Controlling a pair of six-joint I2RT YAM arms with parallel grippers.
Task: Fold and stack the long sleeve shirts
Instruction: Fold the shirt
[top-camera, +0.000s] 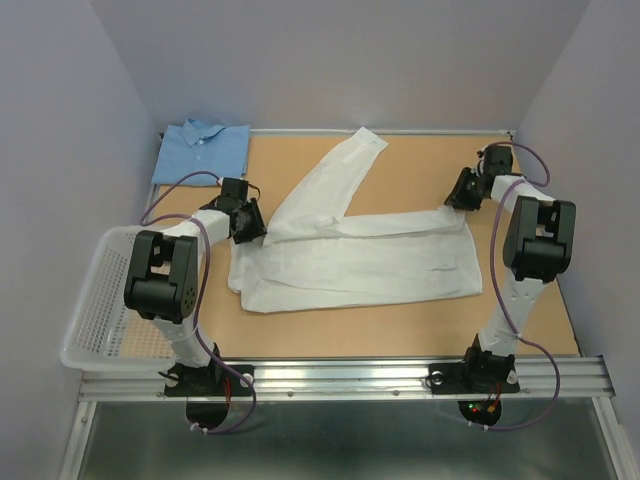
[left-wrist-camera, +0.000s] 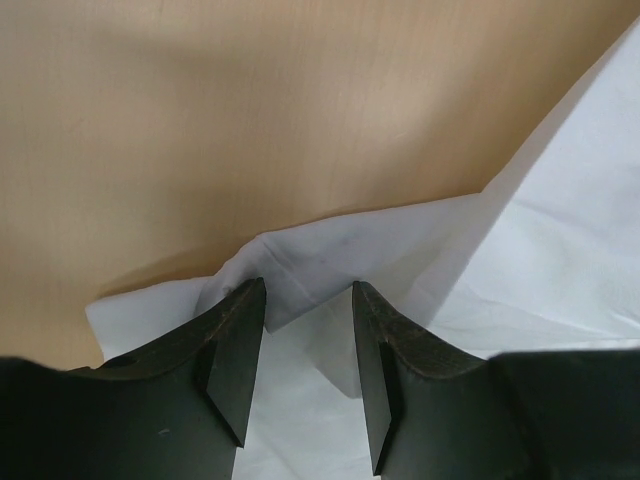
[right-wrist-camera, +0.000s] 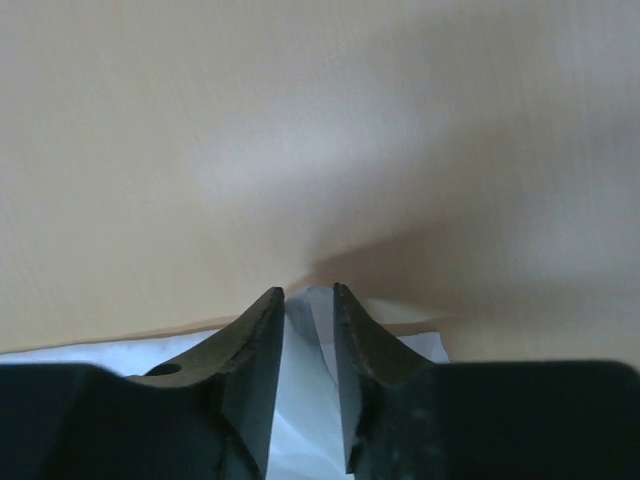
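Note:
The white long sleeve shirt (top-camera: 360, 265) lies spread across the table's middle, body folded into a long band, one sleeve angled toward the back. The light blue shirt (top-camera: 203, 150) sits folded at the back left corner. My left gripper (top-camera: 250, 228) is low over the white shirt's left upper corner. In the left wrist view it (left-wrist-camera: 308, 287) stands open, straddling a raised fold of white cloth (left-wrist-camera: 560, 200). My right gripper (top-camera: 458, 195) is at the shirt's right upper corner. In the right wrist view its jaws (right-wrist-camera: 308, 290) are narrowly open with a ridge of white cloth (right-wrist-camera: 60, 352) between them.
A white mesh basket (top-camera: 95, 300) hangs off the table's left edge beside the left arm. The wooden tabletop (top-camera: 420, 165) is walled at the back and on both sides. A metal rail runs along the near edge by the arm bases.

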